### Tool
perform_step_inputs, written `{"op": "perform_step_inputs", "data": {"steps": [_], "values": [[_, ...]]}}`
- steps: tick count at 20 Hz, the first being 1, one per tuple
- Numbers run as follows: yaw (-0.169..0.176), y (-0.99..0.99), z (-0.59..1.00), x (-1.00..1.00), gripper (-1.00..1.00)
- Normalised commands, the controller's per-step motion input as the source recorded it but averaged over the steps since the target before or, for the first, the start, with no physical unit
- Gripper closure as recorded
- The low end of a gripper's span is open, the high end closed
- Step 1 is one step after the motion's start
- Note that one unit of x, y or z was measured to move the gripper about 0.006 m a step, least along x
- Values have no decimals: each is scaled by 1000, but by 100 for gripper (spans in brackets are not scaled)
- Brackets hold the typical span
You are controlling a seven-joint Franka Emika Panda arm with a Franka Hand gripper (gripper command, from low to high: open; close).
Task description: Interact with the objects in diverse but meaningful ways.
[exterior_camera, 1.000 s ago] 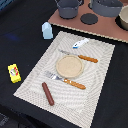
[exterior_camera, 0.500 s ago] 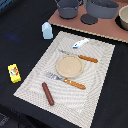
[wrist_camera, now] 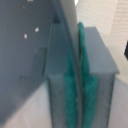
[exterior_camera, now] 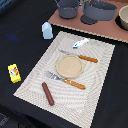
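1. Exterior view: the claw is just in this picture at the top edge, between the two grey pans.
   - The sausage (exterior_camera: 48, 93) lies flat on the woven mat (exterior_camera: 100, 95), just beside the fork (exterior_camera: 65, 80). Its long axis runs from the fork end down toward the mat's near edge.
   - The fish (exterior_camera: 80, 43) lies near the knife (exterior_camera: 80, 56). Its long axis slants toward the grey pans (exterior_camera: 67, 7) at the far side of the surface.
   - The carton (exterior_camera: 47, 30) stands upright off the mat, and the yellow packet (exterior_camera: 14, 73) lies apart on the dark surface.
2. Wrist view: the claw (wrist_camera: 80, 85) takes up the middle and right of the picture. Its green pads (wrist_camera: 72, 95) sit close together, with a thin grey curved edge (wrist_camera: 70, 30) passing between them. The picture is blurred, so I cannot tell if the pads really pinch this edge.
3. Risk, in my judgement: if the edge is a pan wall, such a thin hold may slip or tilt the pan when lifted, because the weight hangs to one side.
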Motion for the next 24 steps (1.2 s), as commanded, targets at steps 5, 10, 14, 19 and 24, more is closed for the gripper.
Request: {"op": "perform_step_inputs", "data": {"steps": [5, 10, 14, 19, 24], "values": [[70, -575, 9, -240, 100], [0, -759, 90, -401, 100], [0, -767, 57, -405, 100], [0, -715, -59, -559, 100], [0, -632, -196, -754, 100]]}}
